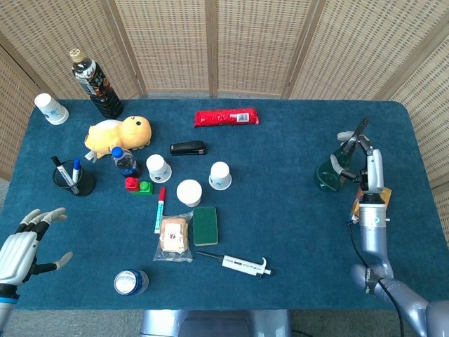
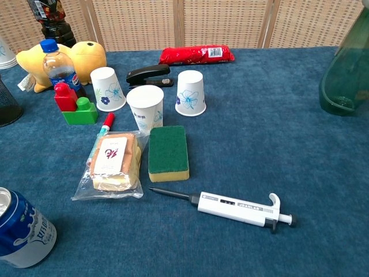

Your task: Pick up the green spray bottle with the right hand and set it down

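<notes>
right hand (image 1: 359, 156): fingers wrapped around green spray bottle (image 1: 330, 172), holding it
bottle: tilted, right side of table (image 1: 295, 210), base looks just off the cloth
left hand (image 1: 21, 246): fingers spread wide, holds nothing, near-left table edge

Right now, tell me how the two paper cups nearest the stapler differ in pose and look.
The left paper cup stands upside down, base up, hiding its inside; the middle paper cup stands upright with its open mouth up. The left cup sits nearer the stapler; the middle cup sits nearer the green sponge. Both are white with a blue flower print.
</notes>
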Available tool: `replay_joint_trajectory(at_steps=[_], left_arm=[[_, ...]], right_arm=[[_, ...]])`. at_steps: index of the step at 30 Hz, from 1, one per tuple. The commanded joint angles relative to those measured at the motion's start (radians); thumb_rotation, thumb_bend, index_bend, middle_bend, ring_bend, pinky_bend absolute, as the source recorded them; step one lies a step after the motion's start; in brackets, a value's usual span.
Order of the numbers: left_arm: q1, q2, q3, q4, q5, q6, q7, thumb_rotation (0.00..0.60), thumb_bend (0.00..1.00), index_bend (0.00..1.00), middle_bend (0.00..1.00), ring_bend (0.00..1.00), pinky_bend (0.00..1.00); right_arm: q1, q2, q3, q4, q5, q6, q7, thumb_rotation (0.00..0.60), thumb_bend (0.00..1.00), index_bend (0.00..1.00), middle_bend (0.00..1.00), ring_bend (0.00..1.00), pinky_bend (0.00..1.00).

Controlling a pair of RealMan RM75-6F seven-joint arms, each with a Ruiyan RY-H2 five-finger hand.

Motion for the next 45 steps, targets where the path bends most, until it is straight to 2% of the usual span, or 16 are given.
replay_joint_trajectory(at_steps=[1,5,10,25,26,30,32,45], left_arm=[[0.000,0.000,0.000,0.000,0.001,-0.001,0.000,0.600,0.28,0.13,0.28,0.19,0.06],[-0.001,0.000,0.001,0.001,0.001,-0.002,-0.002,0.600,0.28,0.13,0.27,0.19,0.06],[-0.001,0.000,0.002,0.003,0.002,-0.001,-0.003,0.600,0.28,0.13,0.28,0.19,0.06],[0.000,0.000,0.003,0.007,0.002,0.000,-0.012,0.599,0.28,0.13,0.27,0.19,0.06],[0.000,0.000,0.003,0.008,0.002,0.000,-0.013,0.599,0.28,0.13,0.27,0.19,0.06],[0.000,-0.001,0.004,0.010,0.002,-0.002,-0.015,0.599,0.28,0.13,0.27,0.19,0.06],[-0.001,-0.001,0.004,0.011,0.002,-0.002,-0.016,0.600,0.28,0.13,0.27,0.19,0.06],[0.000,-0.002,0.003,0.015,-0.001,-0.003,-0.023,0.600,0.28,0.13,0.27,0.19,0.06]], right_arm=[[-0.003,0.001,-0.002,-0.004,-0.002,0.003,-0.003,0.579,0.34,0.37,0.37,0.25,0.38],[-0.012,0.006,-0.011,-0.013,-0.010,0.010,-0.005,0.526,0.34,0.36,0.37,0.25,0.38],[-0.012,0.014,-0.015,-0.023,-0.015,0.003,-0.006,0.430,0.34,0.35,0.36,0.24,0.38],[-0.010,0.020,-0.034,-0.034,-0.026,-0.024,-0.016,0.335,0.34,0.32,0.35,0.22,0.36],[-0.009,0.020,-0.035,-0.033,-0.026,-0.027,-0.017,0.317,0.34,0.32,0.35,0.22,0.36],[-0.019,0.019,-0.049,-0.034,-0.035,-0.024,-0.014,0.180,0.29,0.31,0.34,0.21,0.34],[-0.009,0.022,-0.047,-0.032,-0.038,-0.032,-0.015,0.154,0.28,0.30,0.34,0.21,0.33],[0.005,0.031,-0.050,-0.041,-0.039,-0.061,-0.026,0.098,0.28,0.27,0.32,0.18,0.29]])
